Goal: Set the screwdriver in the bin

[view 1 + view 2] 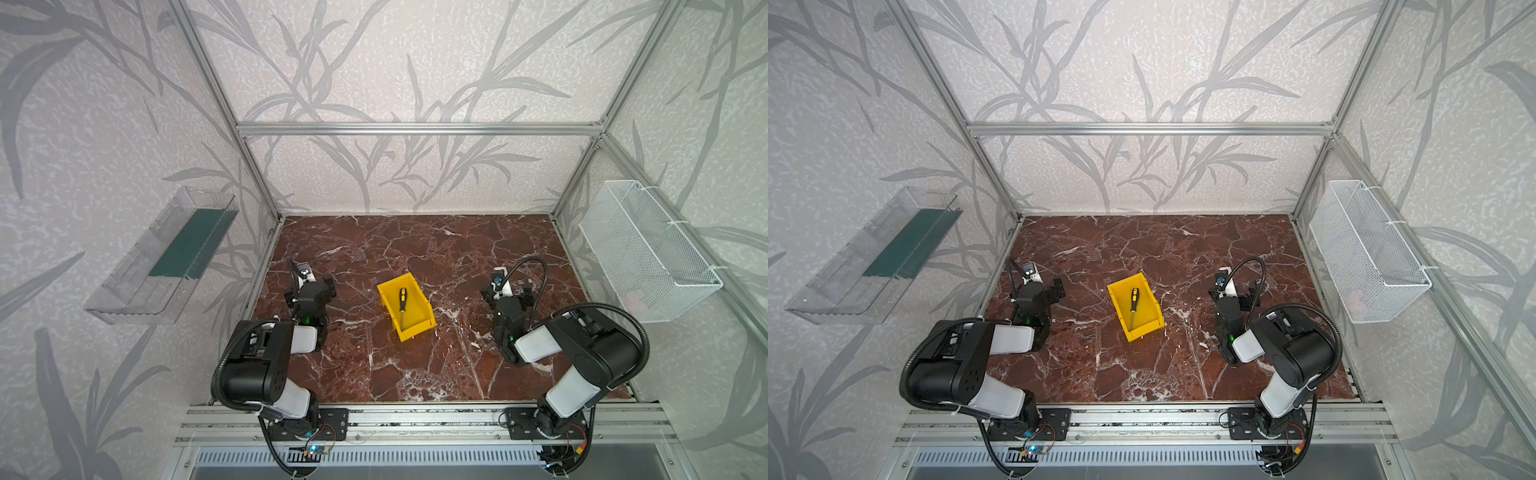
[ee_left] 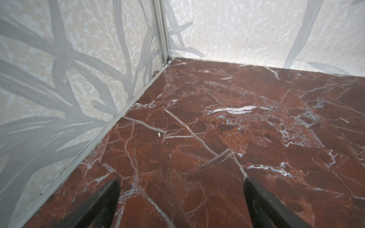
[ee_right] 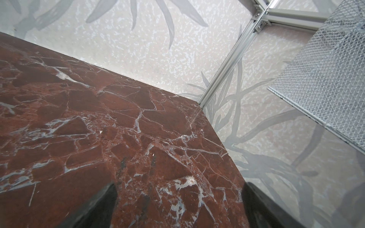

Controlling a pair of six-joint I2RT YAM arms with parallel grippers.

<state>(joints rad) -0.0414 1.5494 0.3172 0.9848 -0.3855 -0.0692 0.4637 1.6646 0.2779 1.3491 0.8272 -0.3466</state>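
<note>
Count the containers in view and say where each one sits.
3: the yellow bin at the table's centre, holding the screwdriver; the clear tray on the left wall; the mesh basket on the right wall.

We see a red-brown marble table (image 1: pixel 415 249) walled by leaf-patterned paper, a clear tray with a green base (image 1: pixel 162 257) on the left wall, and a white mesh basket (image 1: pixel 640 253) on the right wall.
</note>
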